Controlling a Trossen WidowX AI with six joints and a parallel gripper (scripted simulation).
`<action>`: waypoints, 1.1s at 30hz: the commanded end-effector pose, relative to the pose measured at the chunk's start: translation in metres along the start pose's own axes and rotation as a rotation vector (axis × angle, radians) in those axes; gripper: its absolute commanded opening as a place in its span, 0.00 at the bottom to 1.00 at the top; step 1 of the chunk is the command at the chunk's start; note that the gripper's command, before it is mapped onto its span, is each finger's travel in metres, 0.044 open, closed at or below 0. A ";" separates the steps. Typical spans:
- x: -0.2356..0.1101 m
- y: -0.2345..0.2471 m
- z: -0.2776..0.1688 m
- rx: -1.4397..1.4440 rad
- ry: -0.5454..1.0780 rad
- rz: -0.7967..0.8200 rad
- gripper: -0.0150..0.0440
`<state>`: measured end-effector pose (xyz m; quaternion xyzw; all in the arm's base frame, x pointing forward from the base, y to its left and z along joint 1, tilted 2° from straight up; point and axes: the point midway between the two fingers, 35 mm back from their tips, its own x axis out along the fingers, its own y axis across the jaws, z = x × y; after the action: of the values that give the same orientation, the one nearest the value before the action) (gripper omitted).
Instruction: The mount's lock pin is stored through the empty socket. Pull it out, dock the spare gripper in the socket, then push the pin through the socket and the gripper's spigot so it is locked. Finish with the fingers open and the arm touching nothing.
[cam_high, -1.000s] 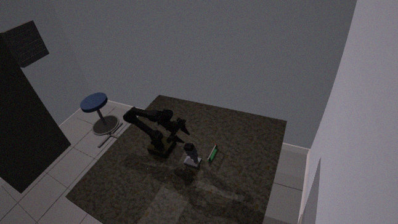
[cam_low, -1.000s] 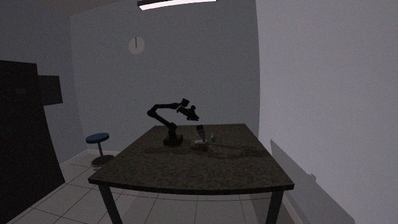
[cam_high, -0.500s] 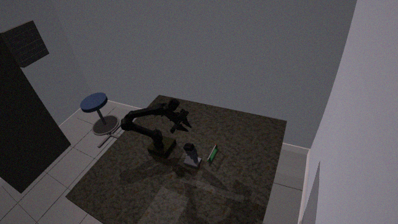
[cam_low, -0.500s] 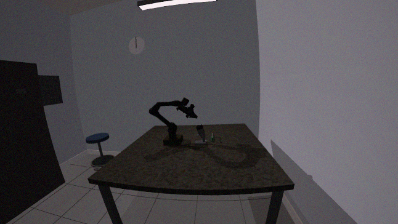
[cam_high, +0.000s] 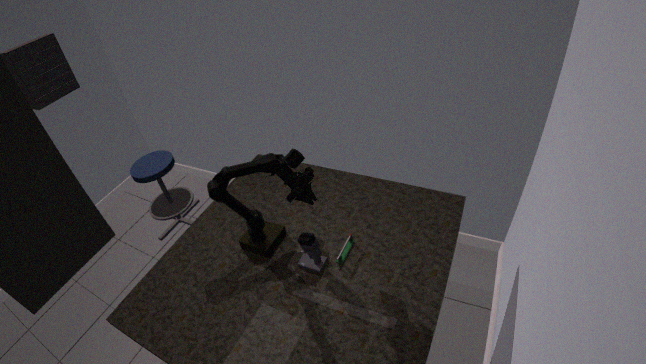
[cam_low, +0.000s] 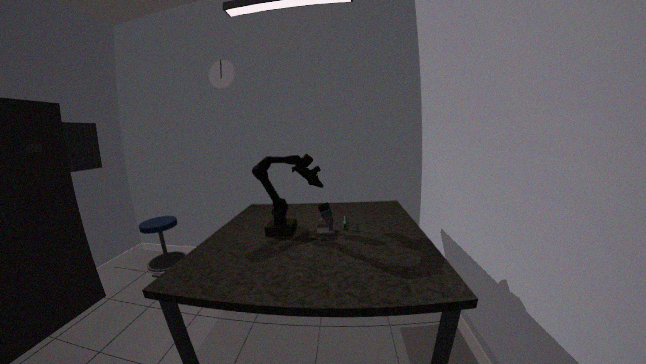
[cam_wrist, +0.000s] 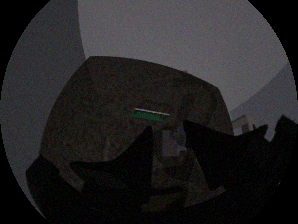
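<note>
Pincer (cam_high: 305, 197) hangs in the air, well above the table (cam_high: 400, 225), with its fingers about half drawn in and nothing between them. You see it tilted down from the bent arm (cam_high: 235, 192), touching nothing. Below and nearer you stands the mount (cam_high: 313, 260), a pale base with a dark upright piece (cam_high: 307, 240) on top. A green bar (cam_high: 345, 250) lies flat just beside it. Your wrist view shows that bar (cam_wrist: 150, 113) beyond the dark fingertips.

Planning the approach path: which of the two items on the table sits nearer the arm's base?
The grey mount; the green-edged piece lies on its far side.
</note>
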<state>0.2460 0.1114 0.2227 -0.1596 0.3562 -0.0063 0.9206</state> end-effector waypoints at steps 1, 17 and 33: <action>0.022 0.005 0.017 -0.283 0.151 0.013 0.56; 0.149 -0.005 0.029 -1.147 0.613 0.488 0.56; 0.183 -0.014 0.027 -1.263 0.646 0.648 0.56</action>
<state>0.4026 0.0847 0.1252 -0.5297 0.5769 0.4101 0.4673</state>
